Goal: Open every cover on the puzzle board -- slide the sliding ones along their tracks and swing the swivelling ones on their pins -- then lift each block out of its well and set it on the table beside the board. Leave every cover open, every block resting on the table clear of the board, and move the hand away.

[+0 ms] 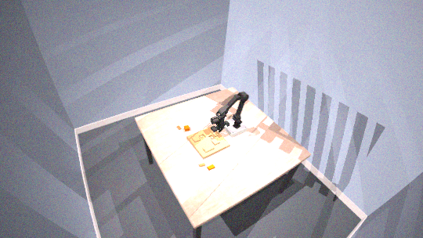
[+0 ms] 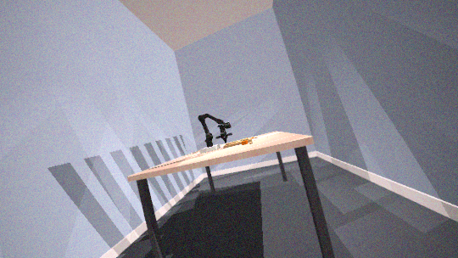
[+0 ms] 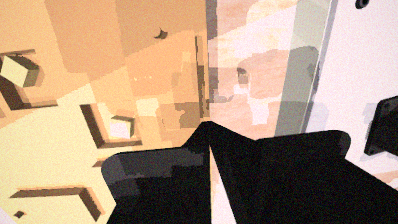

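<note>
The puzzle board (image 1: 218, 147) (image 2: 232, 144) (image 3: 50, 162) lies flat on the table, with dark-edged recesses and raised parts. In the wrist view, one pale square piece (image 3: 14, 71) and another pale square piece (image 3: 120, 128) stand in angular recesses; I cannot tell whether they are knobs or blocks. An orange block (image 1: 186, 128) and a small flat orange piece (image 1: 178, 128) lie off the board's far left side. A yellow-orange block (image 1: 211, 167) and a small orange piece (image 1: 201, 164) lie off its near side. My gripper (image 1: 219, 129) (image 2: 225, 141) (image 3: 206, 126) is shut and empty, above the board's edge near the arm's base.
The white arm base (image 1: 236, 131) (image 2: 209, 149) (image 3: 352, 75) stands close beside the board. The wooden table (image 1: 251, 156) (image 2: 220, 159) carries everything, and light and shadow patches cross it and the board. Walls (image 1: 313, 47) stand beyond the table.
</note>
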